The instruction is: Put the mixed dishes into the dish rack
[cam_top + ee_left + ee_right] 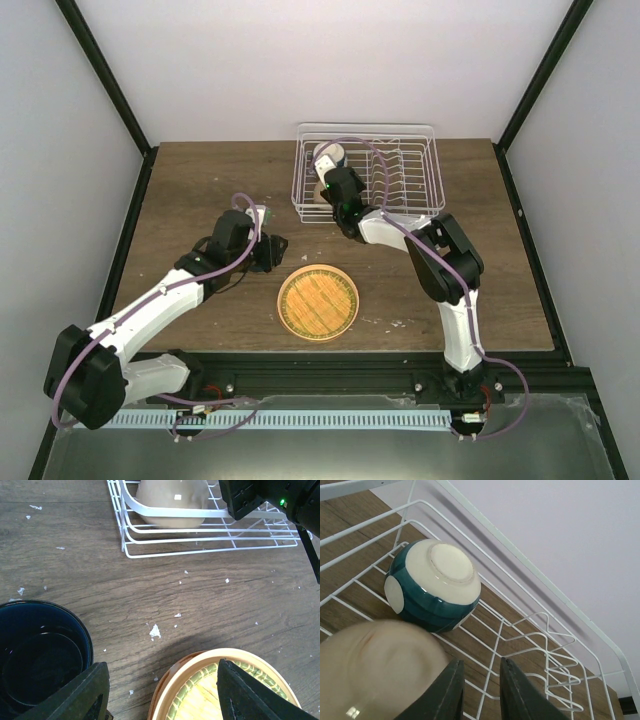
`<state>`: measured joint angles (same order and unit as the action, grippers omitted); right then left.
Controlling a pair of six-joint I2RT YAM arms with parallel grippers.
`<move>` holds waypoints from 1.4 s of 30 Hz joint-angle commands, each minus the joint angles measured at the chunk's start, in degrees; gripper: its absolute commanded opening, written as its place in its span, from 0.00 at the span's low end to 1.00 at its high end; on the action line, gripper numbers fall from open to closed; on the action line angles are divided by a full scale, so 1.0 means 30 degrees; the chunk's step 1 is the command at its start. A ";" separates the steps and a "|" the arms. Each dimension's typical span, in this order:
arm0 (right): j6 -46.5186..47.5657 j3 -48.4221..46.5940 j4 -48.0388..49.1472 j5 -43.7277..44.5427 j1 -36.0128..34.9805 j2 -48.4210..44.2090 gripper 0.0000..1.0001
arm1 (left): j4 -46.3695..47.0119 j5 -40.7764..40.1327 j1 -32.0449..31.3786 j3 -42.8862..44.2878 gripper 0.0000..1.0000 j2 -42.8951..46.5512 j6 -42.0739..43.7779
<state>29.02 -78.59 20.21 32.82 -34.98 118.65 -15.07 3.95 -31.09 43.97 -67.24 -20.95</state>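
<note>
The white wire dish rack (400, 170) stands at the back of the table. Inside it an upside-down bowl (435, 585) with teal sides and a cream base lies on the wires, and it also shows in the top view (330, 155). A cream-white bowl (375, 670) lies at the rack's near left corner (172, 500). My right gripper (482, 692) is inside the rack beside that bowl, jaws slightly apart with nothing between them. My left gripper (160, 695) is open and empty well above the table, between the dark blue cup (40, 655) and the orange woven-pattern plate (225, 690).
The orange plate (317, 301) lies on the wood table in front of the rack. Upright plate-slot prongs (555, 655) fill the rack's right part. Small white crumbs (155, 630) are scattered on the table. Black frame posts stand at the table's sides.
</note>
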 commanded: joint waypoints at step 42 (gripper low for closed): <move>-1.3040 0.5571 -1.2425 -0.7334 0.1694 -1.3265 0.75 | -0.2636 -0.4710 0.4582 0.0958 0.63 -0.2453 -0.0555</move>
<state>-5.76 -63.99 -13.54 13.19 -29.45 81.69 -20.14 -7.09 -18.79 45.82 -72.88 -22.11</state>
